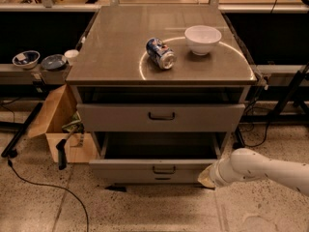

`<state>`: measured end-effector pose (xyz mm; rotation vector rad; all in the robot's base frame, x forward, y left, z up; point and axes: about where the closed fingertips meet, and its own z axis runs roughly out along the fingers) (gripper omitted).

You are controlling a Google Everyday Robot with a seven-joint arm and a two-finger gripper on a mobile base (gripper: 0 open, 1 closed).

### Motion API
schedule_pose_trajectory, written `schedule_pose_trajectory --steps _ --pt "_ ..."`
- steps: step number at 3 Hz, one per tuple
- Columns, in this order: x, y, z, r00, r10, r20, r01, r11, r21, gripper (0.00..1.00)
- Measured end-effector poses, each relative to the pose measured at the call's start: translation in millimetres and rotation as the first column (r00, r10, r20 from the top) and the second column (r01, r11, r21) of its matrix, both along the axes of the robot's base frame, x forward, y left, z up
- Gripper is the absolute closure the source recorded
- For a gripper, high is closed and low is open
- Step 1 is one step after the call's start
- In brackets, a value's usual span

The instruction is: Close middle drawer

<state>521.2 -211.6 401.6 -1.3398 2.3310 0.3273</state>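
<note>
The middle drawer (125, 170) is a wide grey drawer with a low front panel and a small black bar handle (164, 169). It stands pulled out from the grey cabinet, its dark tray showing above the panel. My gripper (206, 178) is at the end of the white arm that comes in from the right, low down. It sits at the right end of the drawer's front panel, seemingly touching it. The taller-fronted top drawer (111, 117) above is slightly out. The lowest drawer is mostly hidden under the middle one.
A blue can (161, 53) lies on its side beside a white bowl (203, 38) on the cabinet top (111, 47). An open cardboard box (55, 124) stands on the floor at the cabinet's left. Bowls (25, 58) sit on a low shelf at the left. A black cable (43, 180) crosses the floor.
</note>
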Motion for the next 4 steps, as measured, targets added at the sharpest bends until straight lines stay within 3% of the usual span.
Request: schedule_pose_trajectory --steps 1,2,3,4 --pt "28 -21 -24 0.9974 -0.070 0.020 0.070 0.997 -0.020 1.00" --pt "27 -21 -24 0.9974 -0.070 0.020 0.070 0.997 -0.020 1.00" --pt "44 -28 -23 0.9960 -0.084 0.030 0.085 0.996 -0.033 1.00" --pt "44 -28 -23 0.9960 -0.084 0.030 0.085 0.996 -0.033 0.85"
